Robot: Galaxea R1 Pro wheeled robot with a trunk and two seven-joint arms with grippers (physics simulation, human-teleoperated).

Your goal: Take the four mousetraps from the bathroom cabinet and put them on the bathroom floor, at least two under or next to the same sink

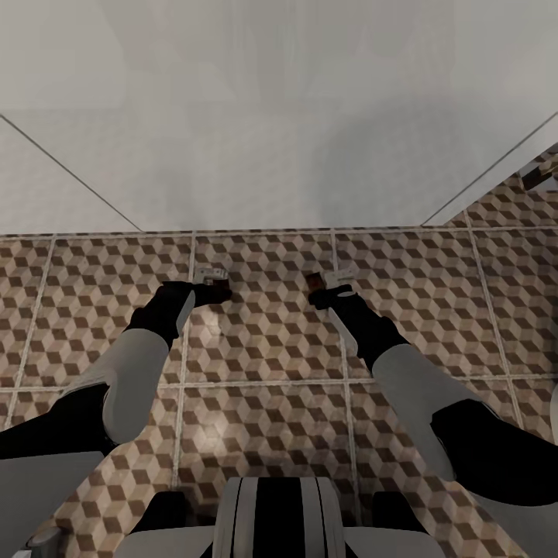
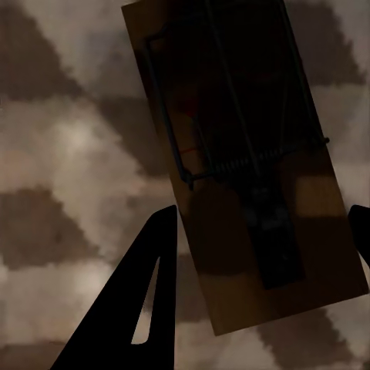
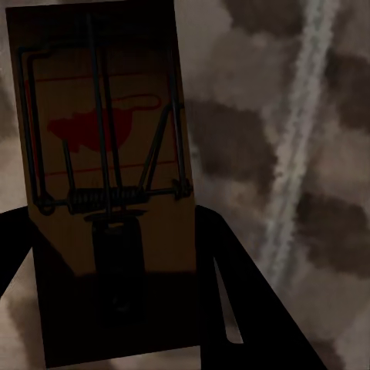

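Note:
Both arms reach down close to the cube-patterned bathroom floor (image 1: 263, 341). My left gripper (image 1: 215, 292) (image 2: 264, 220) is shut on a tan mousetrap (image 2: 247, 154), which sits tilted between the two dark fingers (image 2: 146, 301). My right gripper (image 1: 319, 293) (image 3: 112, 220) is shut on a second mousetrap (image 3: 108, 131) with a red bait patch and a black spring bar; it shows as a brown sliver (image 1: 313, 280) in the head view. Floor tiles lie close behind both traps. The cabinet is out of view.
A plain white surface (image 1: 279, 116) rises at the floor's far edge, just beyond both grippers; I cannot tell whether it is wall or vanity. More tiled floor runs past it at the upper right (image 1: 511, 201). The robot's base (image 1: 275, 519) is at the bottom.

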